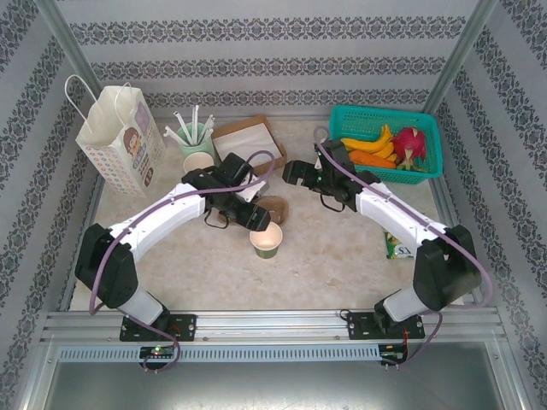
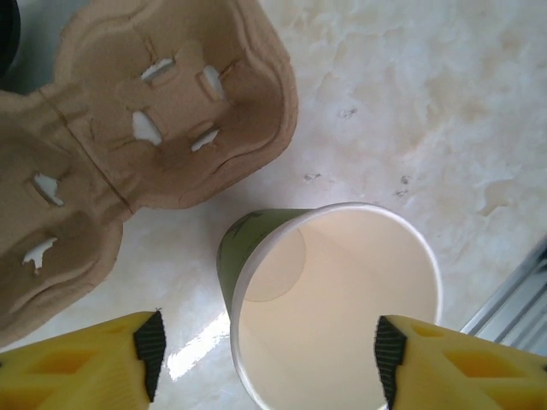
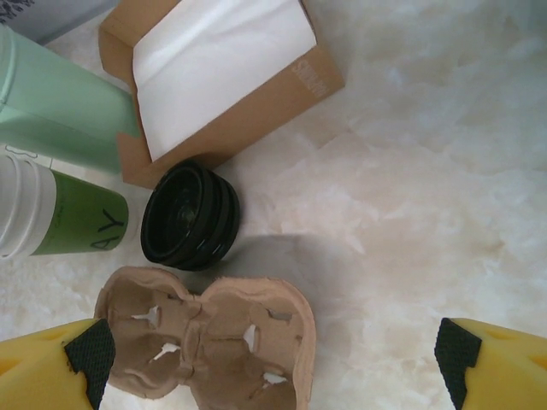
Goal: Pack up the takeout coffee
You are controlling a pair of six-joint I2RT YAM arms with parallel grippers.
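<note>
Pale marbled tabletop (image 1: 342, 265), left to right: left gripper (image 2: 269, 352) spread open either side of the lidless green cup (image 2: 333, 299), upright just beside the cardboard carrier (image 2: 154, 128); right gripper (image 3: 272, 352) gaping, empty, over carrier and stacked black lids (image 3: 190, 216). Best to raise the left fingers (image 2: 85, 367) straight up clear of the rim, no tipping, then fetch one lid. Perhaps one pad (image 2: 391, 359) brushing the cup wall; near rim cut off at the frame's edge, base hidden.
</note>
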